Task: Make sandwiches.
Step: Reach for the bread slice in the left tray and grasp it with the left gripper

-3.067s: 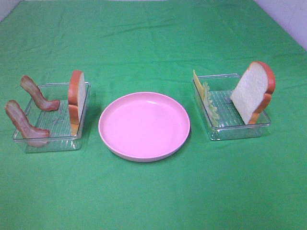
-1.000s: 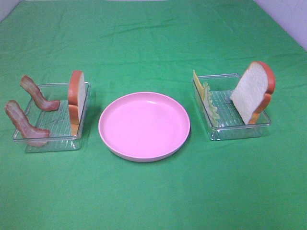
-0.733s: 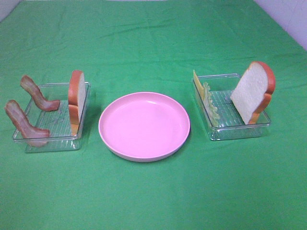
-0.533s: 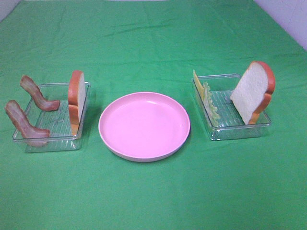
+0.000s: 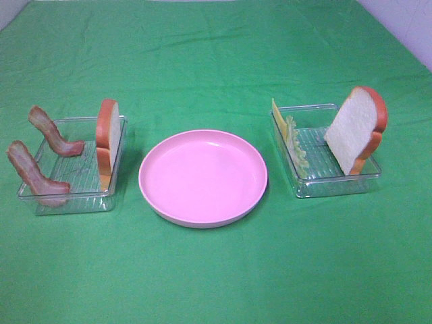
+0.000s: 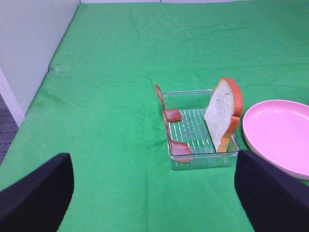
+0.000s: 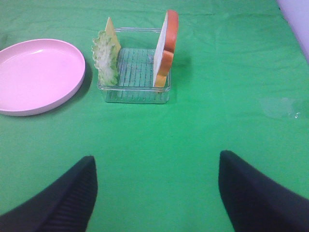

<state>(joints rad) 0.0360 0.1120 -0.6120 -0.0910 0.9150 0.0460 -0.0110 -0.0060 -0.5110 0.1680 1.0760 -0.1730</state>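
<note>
The sandwich parts lie apart. One bread slice [image 5: 108,138] stands on edge in the left clear tray [image 5: 71,196] with two bacon strips [image 5: 54,131]. The other bread slice [image 5: 356,128] leans in the right clear tray [image 5: 337,185] with the yellow cheese [image 5: 276,116] and the lettuce leaf [image 5: 297,145]. My left gripper [image 6: 153,193] is open and empty, well short of its tray [image 6: 203,164]. My right gripper [image 7: 157,193] is open and empty, well short of its tray [image 7: 137,94]. Neither gripper shows in the exterior high view.
A round pink plate [image 5: 202,177] with nothing on it sits between the two trays on the green cloth [image 5: 216,283]. The left wrist view shows the table's side edge and a grey wall [image 6: 29,53].
</note>
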